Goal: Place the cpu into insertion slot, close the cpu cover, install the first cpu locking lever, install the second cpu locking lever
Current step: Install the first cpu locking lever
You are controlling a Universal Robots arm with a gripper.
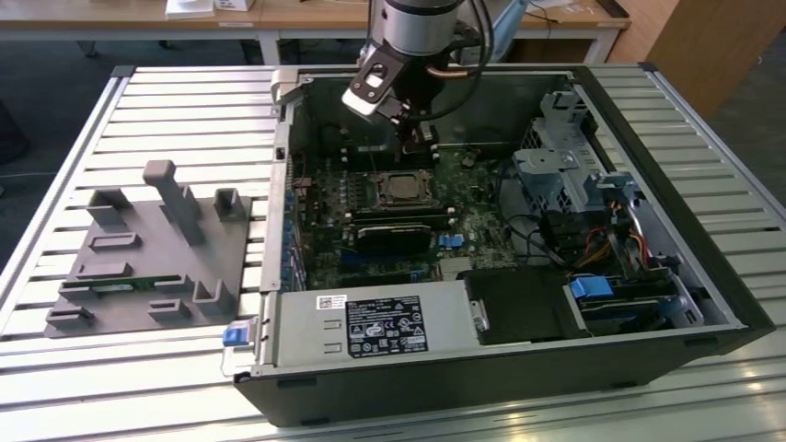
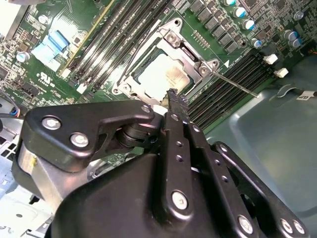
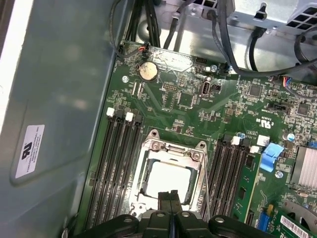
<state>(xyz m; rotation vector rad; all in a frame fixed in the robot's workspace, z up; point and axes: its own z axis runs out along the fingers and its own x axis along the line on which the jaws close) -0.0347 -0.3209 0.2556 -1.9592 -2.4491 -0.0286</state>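
So your claw [image 2: 172,95] is pinched fully shut with nothing in it, tips hanging right over the near edge of the slot [image 3: 154,136]. I can't tell if they're actually touching the metal or just above it.

The cpu [image 3: 168,179] is sitting in the slot already, silver top showing through the cut-out of the cover [image 3: 173,148]. The cover looks folded down flat over it. So I'd say you're past the first two steps and into the lever part.

In the second wrist view a thin lever [image 2: 237,83] sticks out from one corner of the slot and runs over the memory strips [image 2: 233,77] beside it. It looks unlatched to me. Another wire runs along the opposite side of the slot, and I can't tell whether that one is hooked.

My take: a shut claw is fine here, since this is pushing work, not grabbing. The lever step needs the tip on the rod itself, pressing down and then sideways so the rod tucks under its catch. Go easy, the rod is thin and could slide off the tip.
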